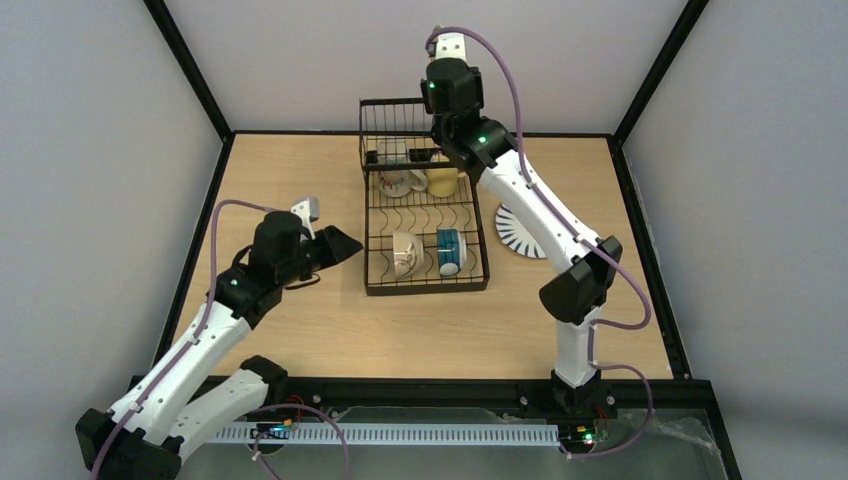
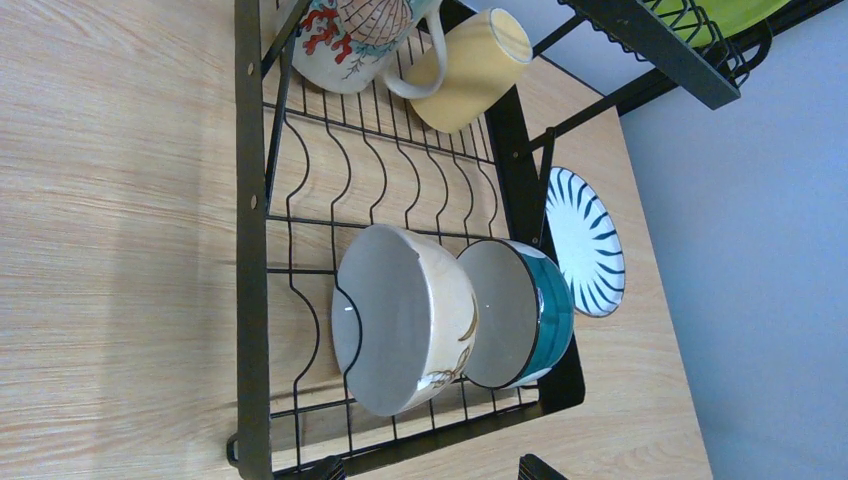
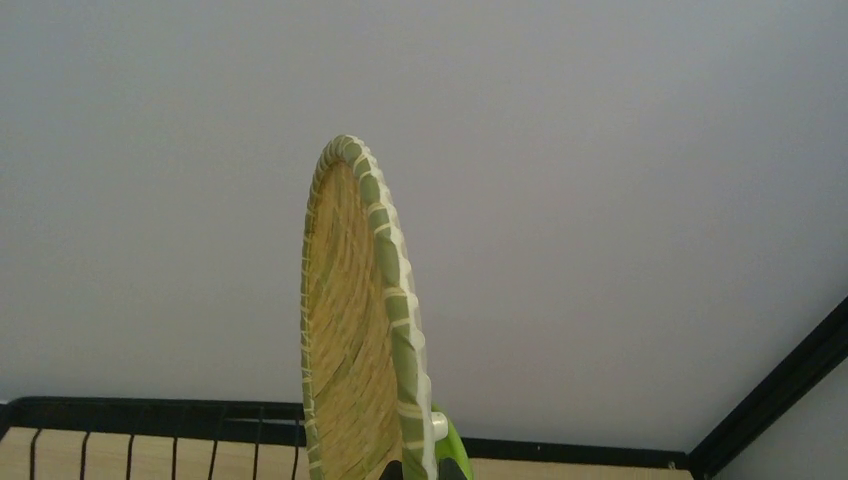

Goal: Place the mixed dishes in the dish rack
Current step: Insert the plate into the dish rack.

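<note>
The dish rack (image 1: 427,291) sits mid-tabletop (image 1: 300,340) and already carries two mugs and two bowls. The printed mug (image 1: 393,181) and the pale yellow mug (image 1: 442,181) lie toward its far end. The cream bowl (image 1: 405,253) and the blue-patterned bowl (image 1: 451,250) lie side by side, with a small gap between them, near its front edge. The lime green plate (image 2: 722,14) is in the raised basket (image 1: 386,125) at the far end.

The step in hand looks like loading the second plate. The right arm reaches over that basket, and the right pincer (image 3: 420,470) is pressed together on the lower edge of the tan plate (image 3: 350,330). It holds the plate upright on edge, with a sliver of lime green just beside it. Whether the plate's bottom already rests on the wires cannot be told.

The left pincer (image 1: 335,245) hangs spread and empty just left of the rack, facing the two near bowls.

The next move probably calls for easing the tan plate straight down beside the green one, keeping it vertical so it does not knock its neighbour, and parting the fingers only once the wires bear it. The striped plate (image 1: 525,232) lies flat on the tabletop just right of the rack, not yet loaded, and is likely the last piece
</note>
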Controlling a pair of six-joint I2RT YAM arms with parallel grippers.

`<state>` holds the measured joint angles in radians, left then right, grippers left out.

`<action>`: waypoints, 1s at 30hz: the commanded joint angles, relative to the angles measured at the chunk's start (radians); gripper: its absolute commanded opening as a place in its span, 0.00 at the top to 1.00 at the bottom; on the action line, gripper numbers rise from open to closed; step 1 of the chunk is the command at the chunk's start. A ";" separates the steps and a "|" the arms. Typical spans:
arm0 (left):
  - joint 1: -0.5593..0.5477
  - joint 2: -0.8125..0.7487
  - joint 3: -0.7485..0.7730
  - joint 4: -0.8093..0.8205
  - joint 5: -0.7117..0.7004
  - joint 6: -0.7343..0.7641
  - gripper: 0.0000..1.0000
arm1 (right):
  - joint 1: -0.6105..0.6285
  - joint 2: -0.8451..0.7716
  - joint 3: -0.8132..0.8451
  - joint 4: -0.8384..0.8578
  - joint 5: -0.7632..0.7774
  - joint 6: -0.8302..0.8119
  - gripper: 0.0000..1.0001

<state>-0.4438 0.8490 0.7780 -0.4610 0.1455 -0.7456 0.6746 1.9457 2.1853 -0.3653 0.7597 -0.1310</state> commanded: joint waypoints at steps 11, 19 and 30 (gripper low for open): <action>0.008 0.021 0.004 -0.036 -0.002 0.053 0.01 | 0.006 0.053 0.010 -0.073 0.047 0.113 1.00; 0.023 0.031 0.001 -0.041 0.019 0.069 0.01 | 0.006 0.050 -0.032 -0.077 0.057 0.130 1.00; 0.033 0.035 -0.011 -0.043 0.040 0.079 0.01 | 0.008 0.035 -0.088 -0.095 0.064 0.200 1.00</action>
<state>-0.4198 0.8791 0.7780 -0.4866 0.1688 -0.6834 0.6746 1.9976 2.1139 -0.4561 0.7979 0.0319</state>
